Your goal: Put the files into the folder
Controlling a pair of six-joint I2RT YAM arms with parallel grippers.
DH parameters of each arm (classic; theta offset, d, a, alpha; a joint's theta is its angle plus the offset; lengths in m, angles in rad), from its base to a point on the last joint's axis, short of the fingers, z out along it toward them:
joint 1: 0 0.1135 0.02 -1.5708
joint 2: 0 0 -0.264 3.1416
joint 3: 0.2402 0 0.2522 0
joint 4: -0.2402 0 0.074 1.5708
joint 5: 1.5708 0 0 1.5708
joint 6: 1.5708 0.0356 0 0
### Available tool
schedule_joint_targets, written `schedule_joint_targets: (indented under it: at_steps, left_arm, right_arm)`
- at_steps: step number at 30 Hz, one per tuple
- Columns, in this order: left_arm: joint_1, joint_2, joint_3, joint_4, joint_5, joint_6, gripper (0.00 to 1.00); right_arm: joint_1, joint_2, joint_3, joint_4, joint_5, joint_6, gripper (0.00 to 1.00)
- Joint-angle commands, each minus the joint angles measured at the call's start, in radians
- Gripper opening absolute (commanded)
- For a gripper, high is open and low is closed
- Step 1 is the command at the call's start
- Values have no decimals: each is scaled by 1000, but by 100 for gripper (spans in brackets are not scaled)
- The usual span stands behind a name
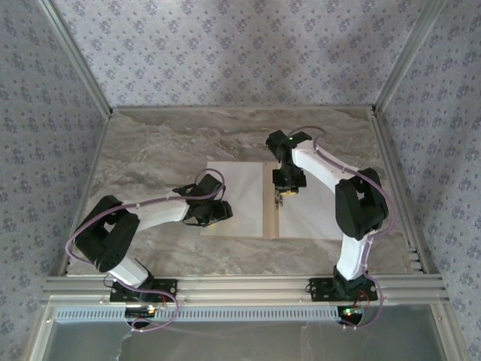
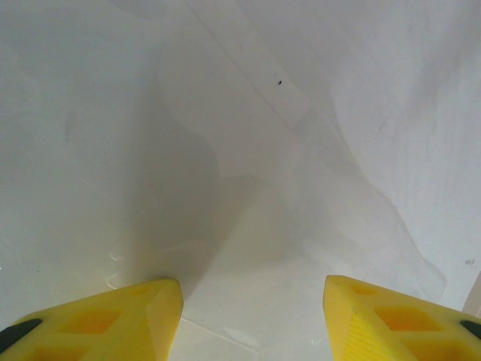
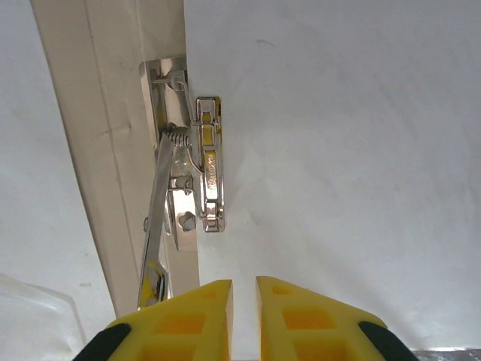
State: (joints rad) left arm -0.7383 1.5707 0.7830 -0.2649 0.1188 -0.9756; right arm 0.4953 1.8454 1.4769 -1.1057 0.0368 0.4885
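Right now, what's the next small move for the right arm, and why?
Probably keep the right claw by the clip, then close the jaws again. Its jaws are barely parted and hold nothing, and the clip's bar already seems to lie on the edge of the right sheet, by the folder spine. The left claw is open over the left sheet.

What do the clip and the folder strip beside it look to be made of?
The clip: polished metal, probably steel, judging by its mirror glints and coil spring. The folder: matte tan card, likely cardboard, with a creased fold line along the strip.
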Motion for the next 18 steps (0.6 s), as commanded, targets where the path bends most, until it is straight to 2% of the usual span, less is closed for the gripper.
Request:
schedule_joint_targets:
  at_steps: [1,6,12,18]
  left_arm:
    - [-27,42,-47,-31,16,-45,55]
    - [-50,48,-52,4,13,-79,55]
    - [-55,49,-56,9,10,-86,55]
    - [-55,51,-49,-4,4,-77,55]
  right_arm:
    - [-3,-56,22,-29,-38,7,21]
    - [-4,-95,-19,31,-129,6,30]
    - [-3,-85,-51,45,-119,18,36]
    - [-6,-55,-60,70,-121,21,37]
